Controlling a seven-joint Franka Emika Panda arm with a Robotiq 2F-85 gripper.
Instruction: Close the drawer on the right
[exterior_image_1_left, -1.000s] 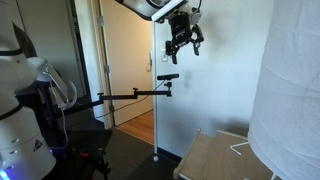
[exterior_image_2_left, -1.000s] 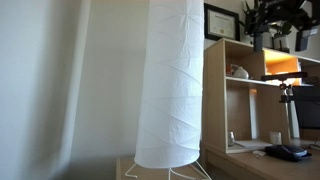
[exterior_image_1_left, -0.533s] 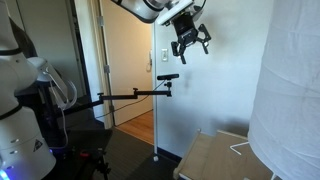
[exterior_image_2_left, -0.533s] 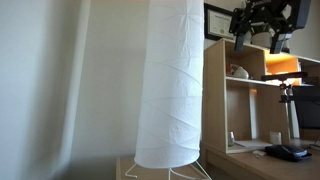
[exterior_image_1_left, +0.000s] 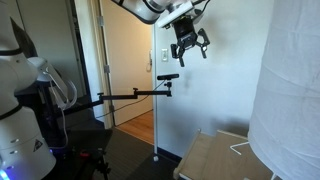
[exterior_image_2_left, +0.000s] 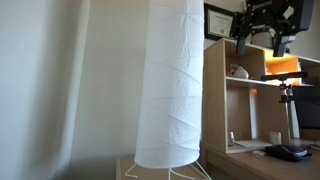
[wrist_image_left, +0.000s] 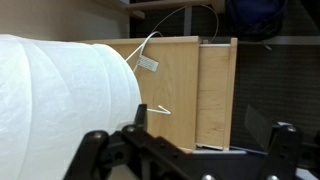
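One gripper (exterior_image_1_left: 188, 42) hangs high, jaws spread and empty, well above the low tan drawer (exterior_image_1_left: 225, 157), near which a tall white paper lamp (exterior_image_1_left: 292, 80) stands; a careless descent could strike and topple the lamp.

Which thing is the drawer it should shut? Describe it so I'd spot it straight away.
Find the tall white paper lamp; at its foot sits a low, wide, light-tan wooden box, the drawer. Unlike the open shelf unit nearby, it is open-topped and juts out from the cabinet that carries the lamp's thin white wire foot.
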